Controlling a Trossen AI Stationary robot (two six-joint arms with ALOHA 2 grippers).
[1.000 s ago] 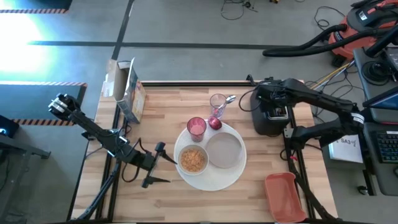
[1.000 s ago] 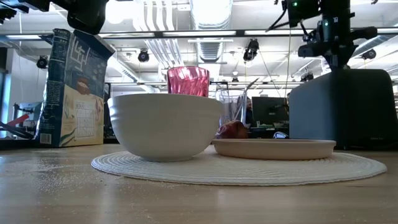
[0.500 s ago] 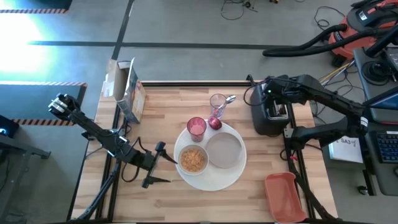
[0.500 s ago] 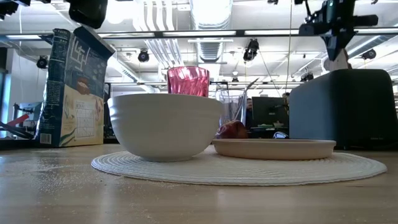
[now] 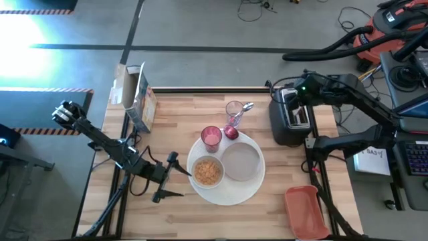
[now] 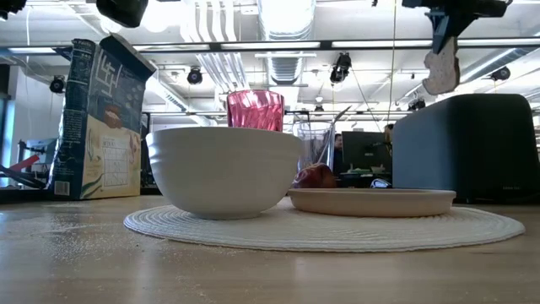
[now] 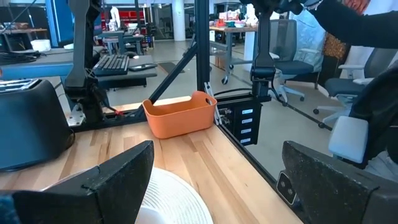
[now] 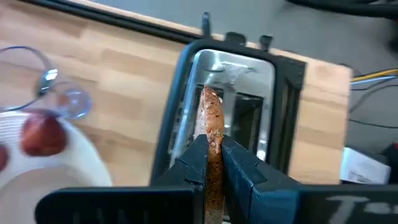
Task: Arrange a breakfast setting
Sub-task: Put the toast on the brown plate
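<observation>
The round white placemat [image 5: 227, 195] bears the white bowl [image 5: 207, 172] with cereal, the pale plate [image 5: 241, 162] and the pink cup [image 5: 211, 137]. The red fruit [image 5: 231, 132] lies at the mat's far rim. A metal spoon [image 5: 246, 106] stands in a clear glass [image 5: 234, 110]. My right gripper [image 5: 299, 89] is shut on the toast slice [image 6: 440, 72], high over the black toaster [image 5: 289, 120]. My left gripper [image 5: 170, 177] hovers open just left of the bowl, pointing level with nothing between its fingers. My right gripper pinches the toast slice's upper part [image 8: 213, 134] between its two fingers [image 8: 198, 163], one on each flat face. The fingers slant down from above. The slice hangs upright below them, lifted clear of the toaster's slot [image 8: 233, 99].
A cereal box [image 5: 137, 100] stands at the table's far left. An orange bin [image 5: 304, 211] sits at the near right corner. The toaster takes up the far right. Bare wood lies along the near edge and left of the mat.
My right gripper has gone up from the toaster, tipping further downward, and stays shut on the toast. The slice has come out of the slot and now hangs clear above the toaster.
</observation>
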